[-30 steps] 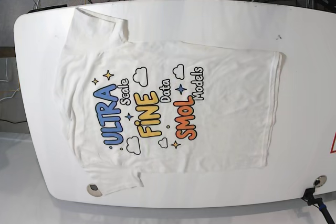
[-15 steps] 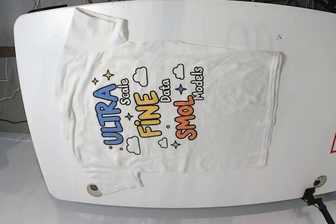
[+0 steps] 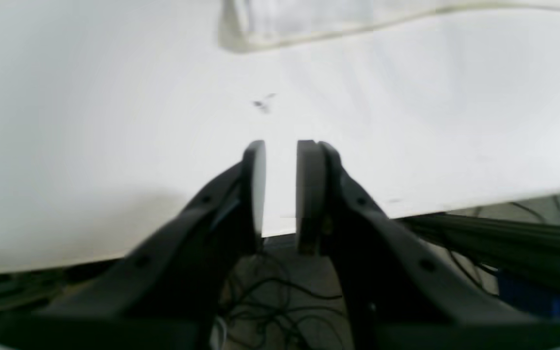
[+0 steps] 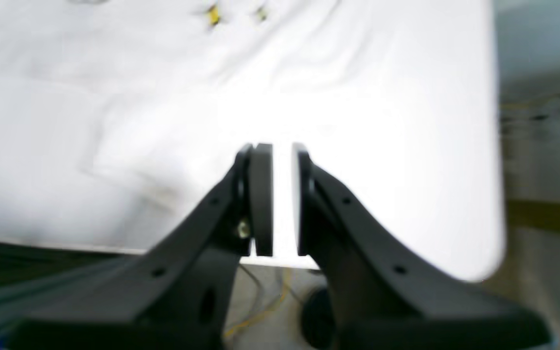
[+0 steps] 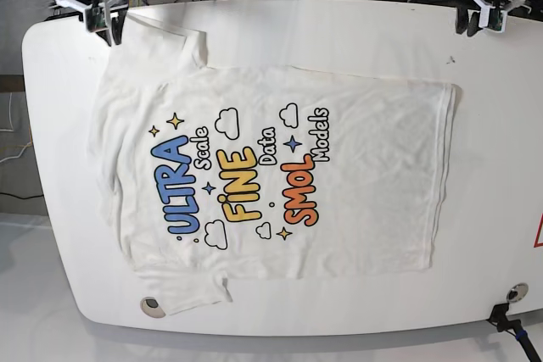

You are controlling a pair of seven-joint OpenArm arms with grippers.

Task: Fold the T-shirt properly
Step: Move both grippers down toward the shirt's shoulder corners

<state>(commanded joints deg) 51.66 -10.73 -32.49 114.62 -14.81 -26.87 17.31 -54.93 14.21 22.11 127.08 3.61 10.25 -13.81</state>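
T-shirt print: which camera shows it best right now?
Base view: the T-shirt lies spread out, its whole print readable. Right wrist shows blurred cloth with yellow specks; left wrist catches only a hem corner.

The white T-shirt (image 5: pixel 280 175) lies spread flat, unfolded, colourful print facing up.

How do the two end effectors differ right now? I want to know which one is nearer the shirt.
The right end effector hangs over the T-shirt at its sleeve; the left end effector hangs over the bare table, clear of the hem corner. In its wrist view the right one has cloth below it, while the left one sees only bare tabletop below. Both are slightly open, empty, at the table's far edge.
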